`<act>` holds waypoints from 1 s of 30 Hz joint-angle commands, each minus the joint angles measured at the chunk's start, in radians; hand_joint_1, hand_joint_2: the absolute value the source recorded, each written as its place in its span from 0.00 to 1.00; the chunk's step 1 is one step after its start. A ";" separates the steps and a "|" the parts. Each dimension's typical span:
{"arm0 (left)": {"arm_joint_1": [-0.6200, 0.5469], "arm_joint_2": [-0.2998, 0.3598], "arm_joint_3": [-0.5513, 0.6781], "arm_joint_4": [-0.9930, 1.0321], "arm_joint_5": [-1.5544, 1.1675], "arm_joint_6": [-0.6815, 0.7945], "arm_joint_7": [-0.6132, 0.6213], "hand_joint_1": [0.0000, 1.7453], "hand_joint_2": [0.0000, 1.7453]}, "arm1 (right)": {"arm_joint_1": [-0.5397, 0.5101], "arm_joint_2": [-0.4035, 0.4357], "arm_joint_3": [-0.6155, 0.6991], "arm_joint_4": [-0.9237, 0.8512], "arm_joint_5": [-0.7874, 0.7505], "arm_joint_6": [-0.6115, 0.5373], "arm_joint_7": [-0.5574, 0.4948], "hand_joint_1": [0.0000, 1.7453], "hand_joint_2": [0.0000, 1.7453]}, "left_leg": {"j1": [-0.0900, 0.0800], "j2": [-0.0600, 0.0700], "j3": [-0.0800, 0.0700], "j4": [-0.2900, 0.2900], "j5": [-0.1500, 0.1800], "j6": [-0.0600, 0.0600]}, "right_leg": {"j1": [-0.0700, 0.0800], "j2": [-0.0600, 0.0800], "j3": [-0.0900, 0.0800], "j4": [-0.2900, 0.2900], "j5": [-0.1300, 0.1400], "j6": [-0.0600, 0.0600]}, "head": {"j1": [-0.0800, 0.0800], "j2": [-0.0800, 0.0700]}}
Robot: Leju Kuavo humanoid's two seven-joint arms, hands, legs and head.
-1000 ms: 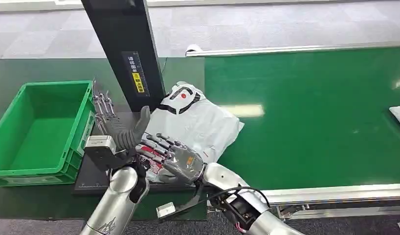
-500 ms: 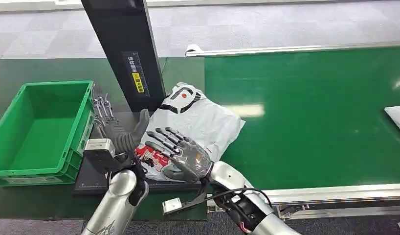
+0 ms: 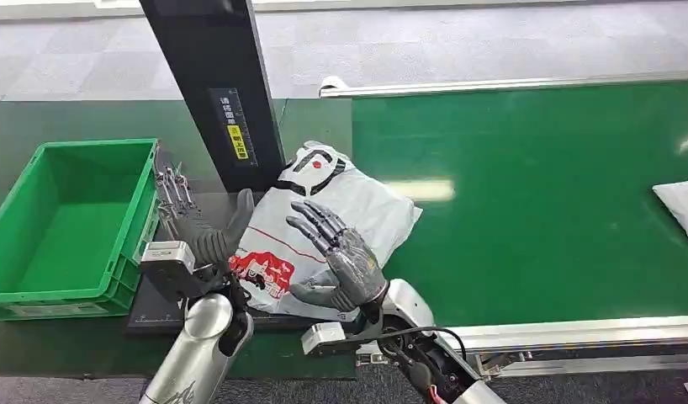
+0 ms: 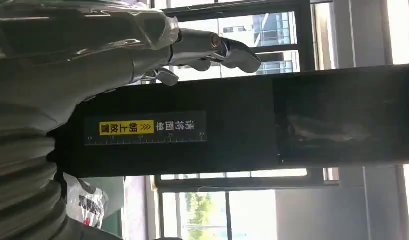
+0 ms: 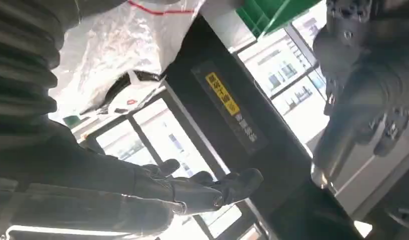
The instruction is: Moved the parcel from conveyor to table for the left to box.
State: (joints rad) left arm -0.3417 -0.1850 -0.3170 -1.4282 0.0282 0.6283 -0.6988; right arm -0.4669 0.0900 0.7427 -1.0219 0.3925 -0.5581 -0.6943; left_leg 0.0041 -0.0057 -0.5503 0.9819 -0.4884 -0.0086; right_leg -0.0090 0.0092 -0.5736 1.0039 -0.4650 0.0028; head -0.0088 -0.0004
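Head view shows your right hand spread and empty over the parcel; next, the open left hand must grasp it.

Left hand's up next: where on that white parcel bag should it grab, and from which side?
Probably the near-left edge of the parcel, by the red print, approached from the crate side. The bag lies flat and soft, that edge sits right beside the open left hand, and the black post blocks the far end. The right hand hovers open above it.
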 commanded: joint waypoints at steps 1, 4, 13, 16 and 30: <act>-0.009 0.016 0.004 0.025 0.004 -0.002 0.001 0.00 1.00 | 0.001 -0.049 0.001 -0.044 -0.006 -0.009 -0.004 0.00 1.00 | 0.000 0.000 0.001 -0.001 0.000 0.000 | 0.000 -0.001 0.001 -0.001 0.000 0.000 | 0.000 0.000; -0.013 0.013 0.003 0.035 0.005 -0.006 0.001 0.00 1.00 | 0.007 -0.061 0.008 -0.075 -0.037 -0.027 -0.004 0.00 1.00 | 0.000 0.000 0.001 -0.001 0.000 0.000 | 0.000 -0.001 0.001 -0.001 0.000 0.000 | 0.000 0.000; -0.043 0.048 -0.053 0.127 -0.019 -0.080 0.057 0.00 1.00 | 0.036 -0.090 -0.086 -0.185 -0.038 -0.140 -0.004 0.00 1.00 | 0.000 -0.001 0.002 -0.002 0.001 0.000 | 0.000 -0.003 0.002 -0.002 0.000 0.000 | 0.000 0.000; -0.046 0.069 -0.097 0.154 -0.062 -0.208 0.125 0.00 1.00 | 0.038 -0.118 -0.160 -0.224 -0.149 -0.091 -0.004 0.00 1.00 | 0.000 -0.003 0.001 -0.001 0.001 0.000 | 0.000 -0.003 0.001 -0.001 0.000 0.000 | 0.000 0.000; 0.012 0.103 -0.068 0.161 -0.034 -0.440 0.173 0.00 1.00 | 0.135 -0.165 -0.505 -0.310 -0.297 0.136 -0.004 0.00 1.00 | -0.001 -0.002 0.001 -0.001 0.000 0.000 | 0.000 -0.003 0.002 -0.002 0.000 0.001 | 0.000 0.000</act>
State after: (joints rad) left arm -0.3377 -0.1397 -0.3777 -1.3378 -0.0069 0.2759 -0.5566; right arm -0.4017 -0.0404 0.4591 -1.2478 0.1076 -0.4678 -0.6950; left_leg 0.0040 -0.0064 -0.5508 0.9821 -0.4885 -0.0085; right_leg -0.0091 0.0086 -0.5737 1.0038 -0.4647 0.0033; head -0.0088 -0.0004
